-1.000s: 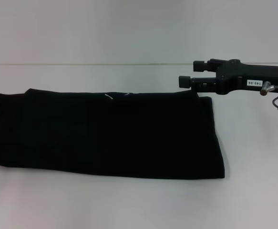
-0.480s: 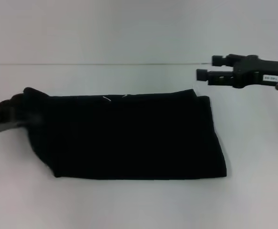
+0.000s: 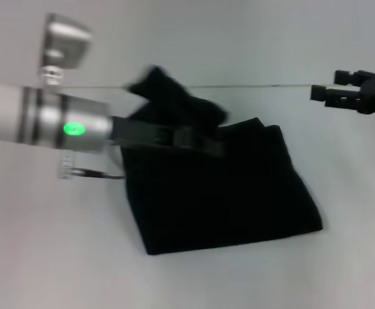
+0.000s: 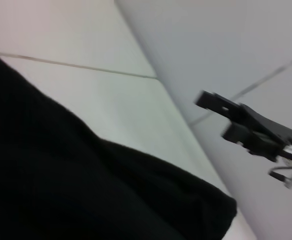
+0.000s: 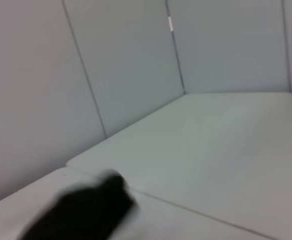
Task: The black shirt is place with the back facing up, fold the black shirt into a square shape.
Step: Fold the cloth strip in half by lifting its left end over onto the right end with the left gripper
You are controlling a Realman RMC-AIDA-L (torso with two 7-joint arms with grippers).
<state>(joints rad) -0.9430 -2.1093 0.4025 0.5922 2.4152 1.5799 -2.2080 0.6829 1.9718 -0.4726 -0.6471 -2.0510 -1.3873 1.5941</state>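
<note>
**Black shirt mid-fold: left arm carries the end across**

Black shirt, a large plain dark cloth tee, lies on the white table as a folded band, its left end lifted and raised over the rest. The left gripper sits over the cloth near the fold's far side, and a bunch of fabric stands up just behind it; it appears clamped on that lifted end, though the fingers themselves blur into the black cloth. The right gripper hangs off to the right, above the far part of the table, apart from the shirt, holding nothing; its 2 fingers look parted.

To do this step well, the carried end probably needs to land with its edge in line with the right edge of the band, so the 2 layers match and the result reads as a square. Releasing early would likely leave a slanted, bunched flap.

Edges and room: the shirt's near edge runs at an angle, not parallel to the table's front. Bare table lies all around the shirt, and the right gripper stands clear of the path.
</note>
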